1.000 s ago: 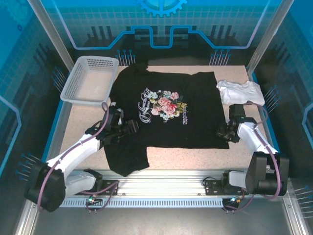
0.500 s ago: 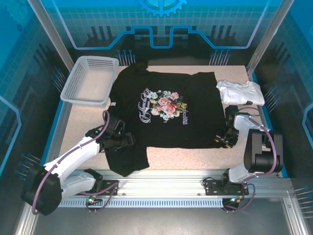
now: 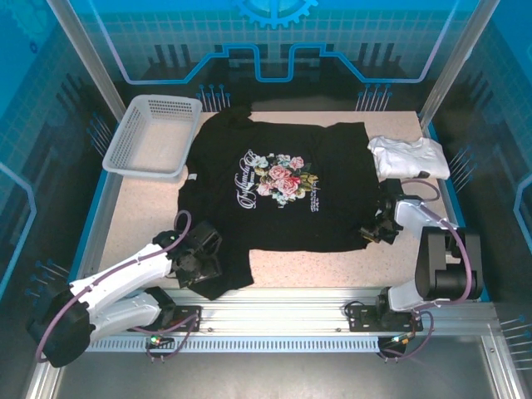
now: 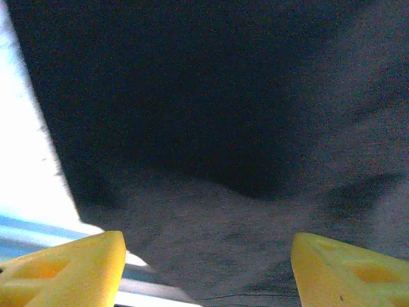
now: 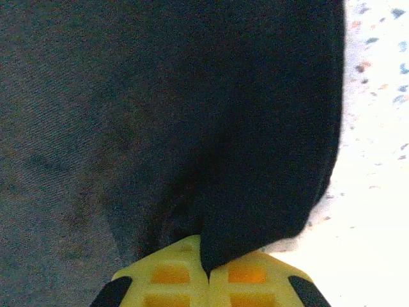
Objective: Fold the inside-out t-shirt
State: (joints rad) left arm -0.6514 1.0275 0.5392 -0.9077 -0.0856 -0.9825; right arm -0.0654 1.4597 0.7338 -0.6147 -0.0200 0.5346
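Note:
The inside-out t-shirt [image 3: 283,208] lies spread flat on the table, black, with a flower print in its middle. My left gripper [image 3: 202,259] hovers over its near left part, close to the table's front edge. In the left wrist view the yellow fingers [image 4: 77,265] stand wide apart, open, with black cloth [image 4: 211,128] under them. My right gripper [image 3: 370,233] sits at the shirt's near right corner. In the right wrist view its jaws [image 5: 208,256] are shut on a fold of the black cloth [image 5: 268,128].
A white mesh basket [image 3: 154,133] stands at the back left. A small white folded garment [image 3: 407,155] lies at the back right, beside the shirt. Bare tabletop [image 3: 332,266] runs along the front, before the metal rail [image 3: 274,312].
My left gripper has slid toward the table's near edge over the shirt's left part. My right gripper has closed on the shirt's near right corner.

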